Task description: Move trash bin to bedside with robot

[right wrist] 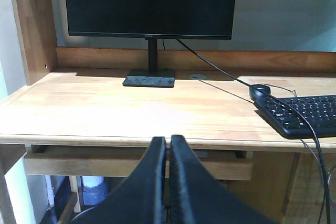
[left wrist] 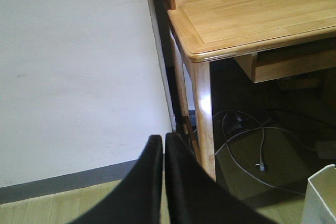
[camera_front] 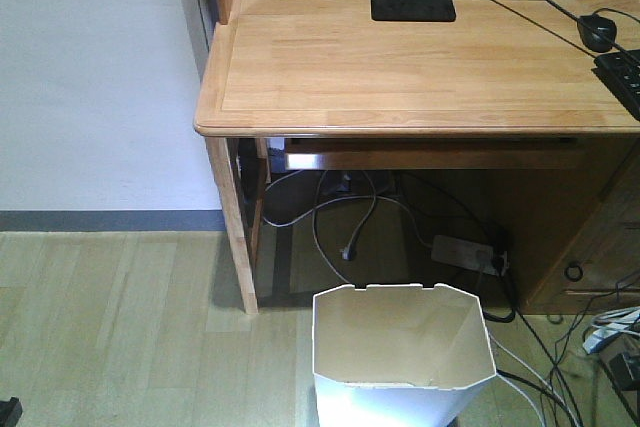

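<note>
Left tool (left wrist: 163,140) and right tool (right wrist: 168,141), each closed and empty; bin (camera_front: 400,342) upright on the floor (camera_front: 120,327) before the desk (camera_front: 400,67), right of its left leg (camera_front: 235,227); monitor (right wrist: 149,3) and keyboard (right wrist: 310,113) farther back on top.

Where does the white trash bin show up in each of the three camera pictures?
Front-facing view: the trash bin stands on the floor at bottom centre-right, nearer the camera than the desk.
Left wrist view: only a corner of the trash bin shows, at the bottom right edge.
Right wrist view: not in it.
Shared landmark: the light wooden desk, visible in all three views.
</note>
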Tool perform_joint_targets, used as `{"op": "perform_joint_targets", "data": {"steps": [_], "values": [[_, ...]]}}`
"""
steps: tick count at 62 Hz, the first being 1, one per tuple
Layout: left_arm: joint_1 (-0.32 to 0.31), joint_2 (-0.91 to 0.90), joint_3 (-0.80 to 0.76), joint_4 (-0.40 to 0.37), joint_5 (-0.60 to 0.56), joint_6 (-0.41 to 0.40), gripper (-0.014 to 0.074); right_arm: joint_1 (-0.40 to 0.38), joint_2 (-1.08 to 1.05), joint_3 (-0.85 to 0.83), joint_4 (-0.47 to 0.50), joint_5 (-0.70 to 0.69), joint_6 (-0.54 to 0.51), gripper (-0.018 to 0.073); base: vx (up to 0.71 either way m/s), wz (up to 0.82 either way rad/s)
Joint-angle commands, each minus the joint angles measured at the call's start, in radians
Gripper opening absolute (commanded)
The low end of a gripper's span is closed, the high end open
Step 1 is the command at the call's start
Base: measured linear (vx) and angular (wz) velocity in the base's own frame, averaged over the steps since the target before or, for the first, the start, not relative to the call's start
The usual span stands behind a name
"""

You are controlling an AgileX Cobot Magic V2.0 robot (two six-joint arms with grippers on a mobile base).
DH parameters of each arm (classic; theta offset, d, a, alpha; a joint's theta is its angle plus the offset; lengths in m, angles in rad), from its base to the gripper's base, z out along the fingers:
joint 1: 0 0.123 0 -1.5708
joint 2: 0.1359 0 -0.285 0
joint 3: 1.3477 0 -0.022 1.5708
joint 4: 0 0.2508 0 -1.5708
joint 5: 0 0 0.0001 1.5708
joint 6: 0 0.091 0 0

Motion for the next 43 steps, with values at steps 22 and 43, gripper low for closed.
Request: {"op": "perform_joint_targets", "data": {"steps": [22,43], "values": [[0.0,-0.02,0.018,0.0,-0.069,-0.005,-0.0007,-0.003,-0.009,0.008,-0.007,-0.077,0.0,0.0,0.0,0.0],[0.0,-0.02,0.018,0.0,-0.069,-0.005,-0.0007,-0.003,-0.009,0.008,-0.007,-0.077,0.0,0.0,0.0,0.0]]}}
